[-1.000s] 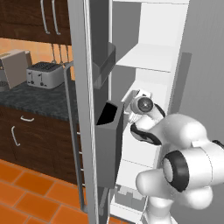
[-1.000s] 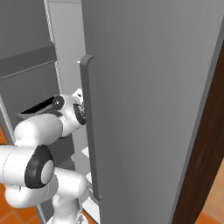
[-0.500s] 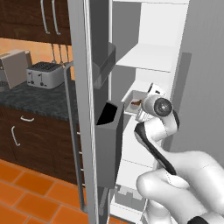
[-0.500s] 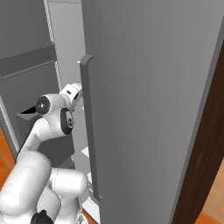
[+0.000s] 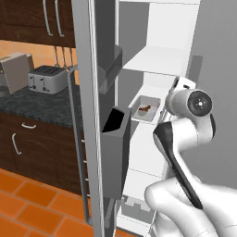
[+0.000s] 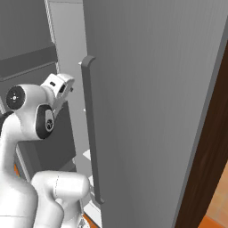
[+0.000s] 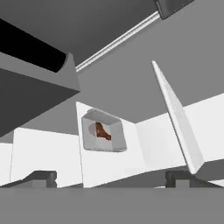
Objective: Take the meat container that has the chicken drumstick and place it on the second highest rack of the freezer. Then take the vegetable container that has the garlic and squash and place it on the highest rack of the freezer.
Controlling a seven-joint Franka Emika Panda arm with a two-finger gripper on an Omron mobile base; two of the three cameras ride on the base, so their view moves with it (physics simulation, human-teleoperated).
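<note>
Left base view: the freezer stands open, its grey door edge and dark door bins in the foreground. Inside, the meat container, a shallow pale tray, sits on the second highest rack, with the chicken drumstick lying in it as a small reddish-brown lump. The highest rack above it is a bare white panel. The white arm rises from the lower right and its wrist hangs just to the right of the tray, apart from it; the fingertips themselves are hidden behind the wrist here. Off to the far side from the hand, a toaster stands on a dark counter.

Right base view: the arm comes up from the lower left, and the white hand body points in behind the long vertical bar handle of the grey door. A dark fingertip shows just left of the door edge.

Hand view: the gripper shows two dark fingertips at the bottom, set wide apart with nothing between them. The meat container lies ahead of the hand, between the lines of the two fingers and clear of both, resting on a white shelf panel, the drumstick inside. A dark door bin looms on the left of the hand, and a thin white panel slants off to its right
</note>
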